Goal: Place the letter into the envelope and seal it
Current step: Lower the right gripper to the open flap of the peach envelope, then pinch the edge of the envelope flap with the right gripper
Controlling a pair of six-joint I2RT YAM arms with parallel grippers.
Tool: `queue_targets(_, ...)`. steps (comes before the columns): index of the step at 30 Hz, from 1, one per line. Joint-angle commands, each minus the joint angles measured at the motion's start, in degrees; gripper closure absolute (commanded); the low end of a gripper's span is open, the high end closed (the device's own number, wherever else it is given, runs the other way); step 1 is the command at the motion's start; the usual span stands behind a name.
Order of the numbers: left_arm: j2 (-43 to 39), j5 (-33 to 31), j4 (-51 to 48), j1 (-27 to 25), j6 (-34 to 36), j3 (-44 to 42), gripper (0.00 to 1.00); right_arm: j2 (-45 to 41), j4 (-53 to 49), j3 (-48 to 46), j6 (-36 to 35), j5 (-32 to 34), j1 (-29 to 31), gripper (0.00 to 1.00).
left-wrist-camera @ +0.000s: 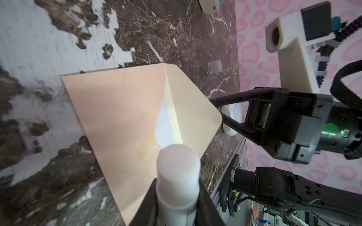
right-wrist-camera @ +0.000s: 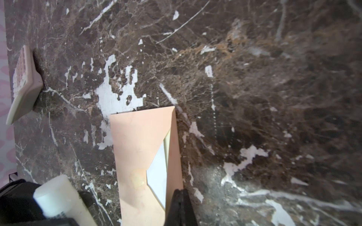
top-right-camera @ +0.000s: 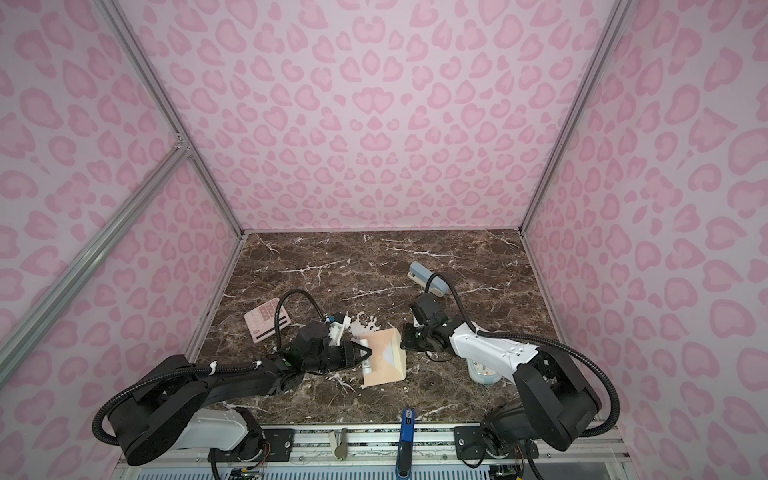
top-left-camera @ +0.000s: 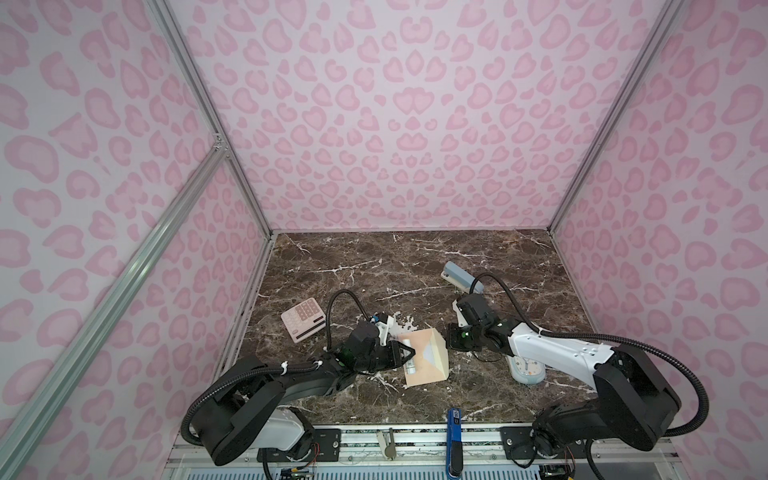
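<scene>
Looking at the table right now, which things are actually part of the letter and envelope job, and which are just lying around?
For the job:
- envelope, flap raised
- letter, showing white inside the envelope
- glue stick, poised over the envelope

Just lying about:
- pink calculator
- blue stapler
- small pale-blue clock, partly under the right arm

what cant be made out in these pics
- letter: only a white sliver shows in every view; the envelope front covers the rest.
- glue stick label: cut off by the left wrist view's edge, too small in both top views.
- clock: mostly under the right arm in both top views.
- calculator keys: too small to read.
</scene>
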Motion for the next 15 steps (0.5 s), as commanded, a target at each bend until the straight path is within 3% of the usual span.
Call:
queue_targets(1,-0.47,0.57,0.95,0.29,0.93,-0.11,0.89,0.97,-1.59,0.42,-0.76,0.47,0.94,1.00)
queue_targets(15,-4.70,-0.42,-4.89,1.43,2.89,-0.16,0.89,6.36,-2.32,3.55,-0.82,1.74,4.38,0.99)
